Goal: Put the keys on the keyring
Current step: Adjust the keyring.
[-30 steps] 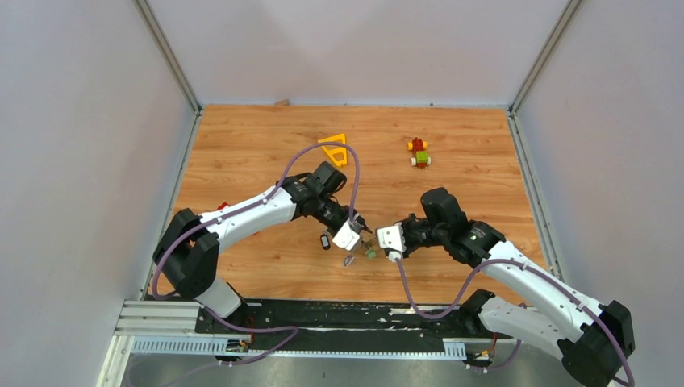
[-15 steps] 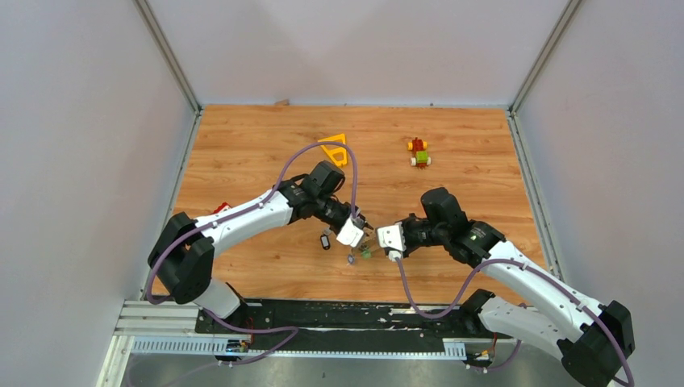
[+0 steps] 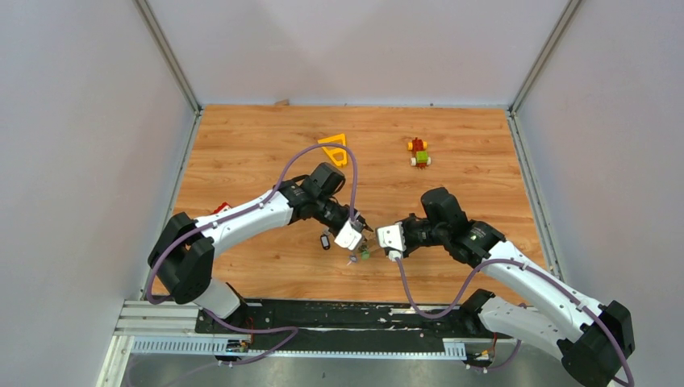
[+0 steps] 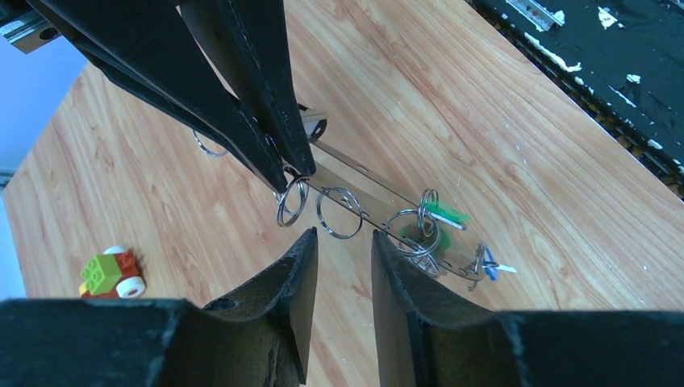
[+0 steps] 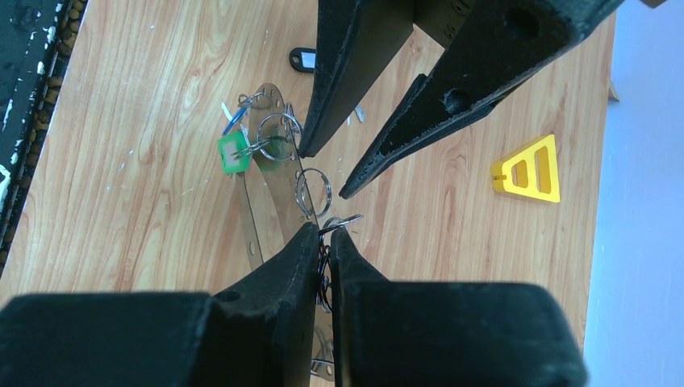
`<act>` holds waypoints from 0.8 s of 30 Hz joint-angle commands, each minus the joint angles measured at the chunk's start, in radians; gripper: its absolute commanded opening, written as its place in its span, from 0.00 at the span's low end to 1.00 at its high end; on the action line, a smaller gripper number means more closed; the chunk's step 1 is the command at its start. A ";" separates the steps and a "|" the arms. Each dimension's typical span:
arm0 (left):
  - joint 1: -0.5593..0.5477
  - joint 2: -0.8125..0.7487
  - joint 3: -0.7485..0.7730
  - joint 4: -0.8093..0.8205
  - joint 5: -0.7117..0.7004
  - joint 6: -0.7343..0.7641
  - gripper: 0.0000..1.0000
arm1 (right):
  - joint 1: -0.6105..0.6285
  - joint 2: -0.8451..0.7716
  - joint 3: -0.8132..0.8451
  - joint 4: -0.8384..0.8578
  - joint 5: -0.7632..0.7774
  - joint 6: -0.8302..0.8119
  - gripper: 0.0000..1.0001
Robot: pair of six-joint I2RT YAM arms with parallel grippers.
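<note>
The keyring (image 4: 360, 198) is a long thin silver loop held level above the table. My right gripper (image 5: 325, 230) is shut on one end of it. Small split rings (image 4: 339, 212) hang along it, and a green-tagged key (image 4: 443, 213) and a blue-tagged key (image 4: 490, 264) hang near its far end. My left gripper (image 4: 344, 236) is open just short of the middle split ring, with nothing between its fingers. In the right wrist view its fingers (image 5: 347, 72) both point at the keyring (image 5: 270, 173) from the right. A black-tagged key (image 5: 304, 58) lies on the table behind them.
A yellow triangle frame (image 3: 335, 149) and a red-green-yellow toy block figure (image 3: 419, 152) lie toward the back of the wooden table (image 3: 484, 177). The grippers meet near the front middle, above the hanging keys (image 3: 363, 255). Grey walls stand on three sides.
My left gripper narrowed a little, then widened again, and shifted slightly along the keyring. The hanging keys swung a little. The right arm has held still.
</note>
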 commanded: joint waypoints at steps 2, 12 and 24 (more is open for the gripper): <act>-0.008 -0.021 -0.002 0.034 0.037 -0.012 0.38 | -0.005 -0.009 0.028 0.034 -0.020 0.012 0.00; -0.014 -0.031 -0.035 0.089 0.042 -0.048 0.36 | -0.007 -0.008 0.029 0.036 -0.020 0.013 0.00; -0.014 -0.054 -0.046 0.114 0.050 -0.080 0.31 | -0.010 -0.007 0.027 0.036 -0.017 0.011 0.00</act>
